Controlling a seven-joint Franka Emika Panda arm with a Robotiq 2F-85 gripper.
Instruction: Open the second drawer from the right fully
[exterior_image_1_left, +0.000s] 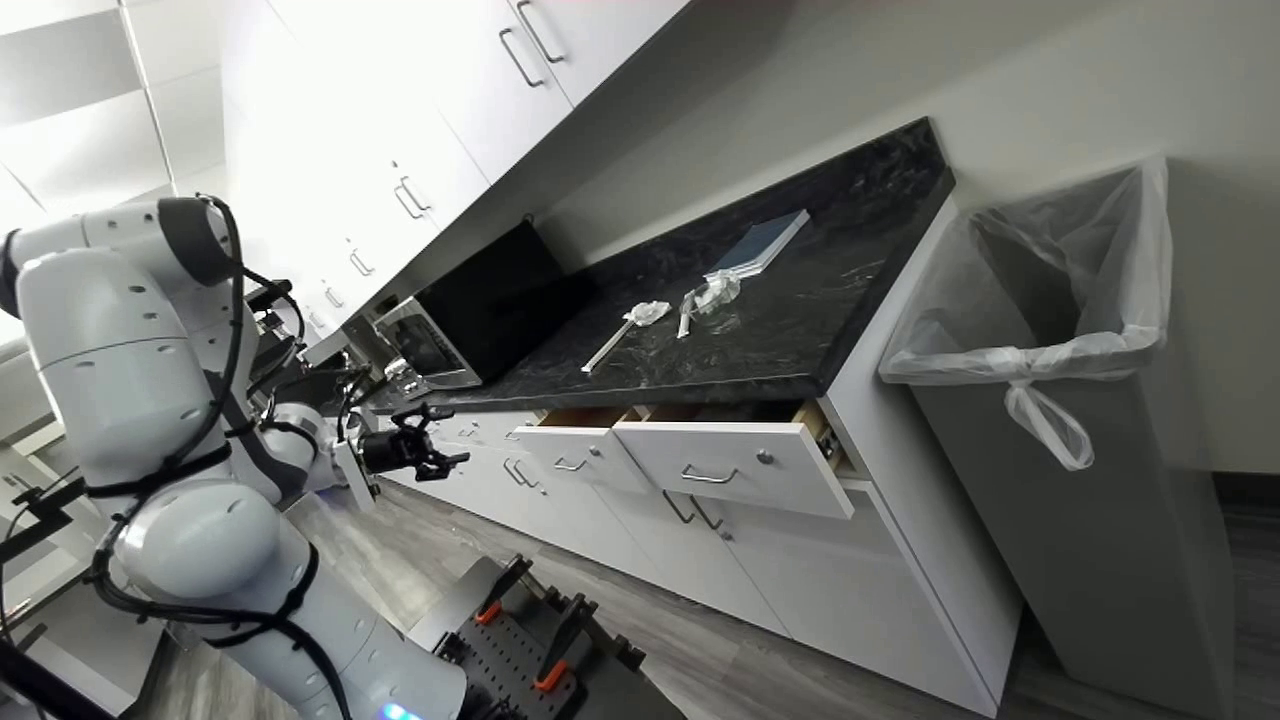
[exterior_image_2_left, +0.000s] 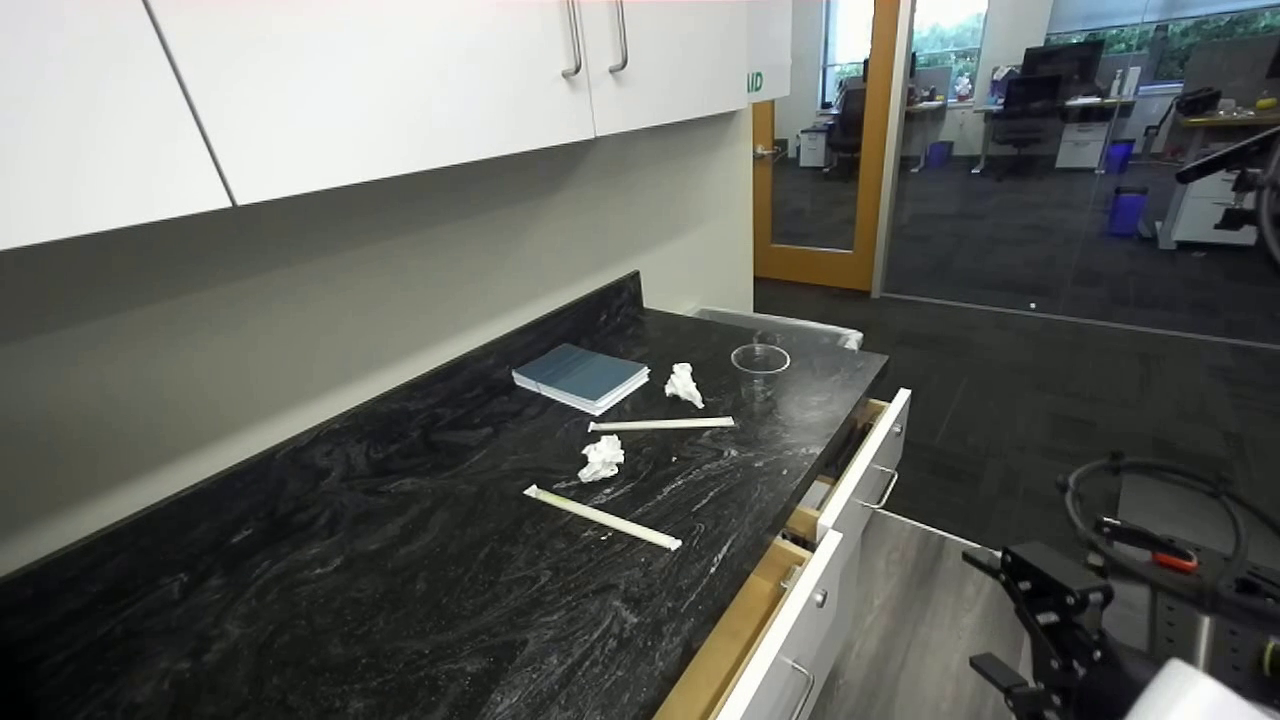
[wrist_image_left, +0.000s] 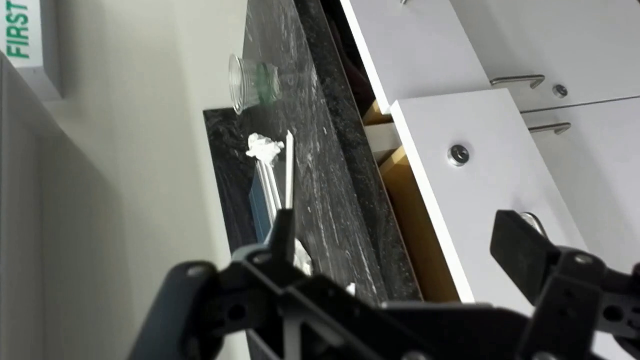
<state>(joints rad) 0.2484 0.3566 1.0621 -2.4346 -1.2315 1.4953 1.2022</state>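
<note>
The second drawer from the right has a white flat front with a silver bar handle and lock, and a tan wooden box. It stands partly pulled out in both exterior views (exterior_image_1_left: 580, 458) (exterior_image_2_left: 785, 645) and in the wrist view (wrist_image_left: 482, 175). Its handle (exterior_image_1_left: 570, 465) is partly hidden behind a finger in the wrist view. My gripper (exterior_image_1_left: 457, 435) is open and empty, out in front of the cabinets and apart from the drawer. It also shows in an exterior view (exterior_image_2_left: 978, 610). In the wrist view its fingers (wrist_image_left: 392, 220) are wide apart, with the drawer's top edge between them.
The rightmost drawer (exterior_image_1_left: 740, 465) is also pulled out. The black counter (exterior_image_2_left: 400, 560) holds a notebook (exterior_image_2_left: 582, 374), crumpled tissues (exterior_image_2_left: 602, 458), wrapped straws (exterior_image_2_left: 605, 517) and a clear cup (exterior_image_2_left: 760, 360). A lined trash bin (exterior_image_1_left: 1060, 480) stands at the counter's end.
</note>
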